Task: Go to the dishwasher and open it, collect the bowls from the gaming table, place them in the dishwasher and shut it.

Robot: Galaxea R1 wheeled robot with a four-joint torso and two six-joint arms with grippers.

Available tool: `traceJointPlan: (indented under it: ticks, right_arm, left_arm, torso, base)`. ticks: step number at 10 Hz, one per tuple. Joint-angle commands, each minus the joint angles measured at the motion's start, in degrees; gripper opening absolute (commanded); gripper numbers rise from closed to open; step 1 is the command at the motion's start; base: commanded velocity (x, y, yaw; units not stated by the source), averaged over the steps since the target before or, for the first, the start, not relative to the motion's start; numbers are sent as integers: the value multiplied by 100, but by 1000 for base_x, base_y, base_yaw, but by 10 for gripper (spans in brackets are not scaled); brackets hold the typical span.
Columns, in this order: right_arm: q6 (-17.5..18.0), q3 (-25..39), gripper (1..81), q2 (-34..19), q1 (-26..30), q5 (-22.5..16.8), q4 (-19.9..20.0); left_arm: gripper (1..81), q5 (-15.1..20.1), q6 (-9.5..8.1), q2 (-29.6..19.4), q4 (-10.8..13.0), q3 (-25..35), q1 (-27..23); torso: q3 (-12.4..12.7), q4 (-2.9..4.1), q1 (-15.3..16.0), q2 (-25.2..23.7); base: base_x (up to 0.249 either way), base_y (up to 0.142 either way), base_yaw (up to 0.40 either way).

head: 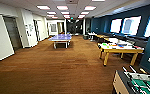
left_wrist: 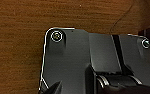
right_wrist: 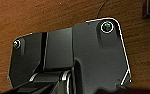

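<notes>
A: Head view?
B: The gaming table point(head: 121, 49), a yellow-edged worktop, stands ahead on the right; something green, perhaps the bowls point(head: 105, 45), is still on it.
A: Wrist views?
B: Brown wood-grain floor point(left_wrist: 16, 50) beneath; I cannot tell either claw's state. Collecting remains undone.

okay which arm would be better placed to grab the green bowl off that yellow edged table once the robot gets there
Probably the right arm. In the head view the gaming table stands ahead on the robot's right, with a green bowl near its closer end. It is far across the brown floor, so approach could change this.
</notes>
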Motion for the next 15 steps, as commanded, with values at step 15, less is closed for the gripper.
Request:
traceJointPlan:
  ticks: [15]
  right_arm:
    - [4,-12,811,17,314,-253,-29]
  left_arm:
    - [811,240,30,-8,-16,-30,-328]
  torso:
    - [0,0,1,-2]
  base:
    - [201,53,0]
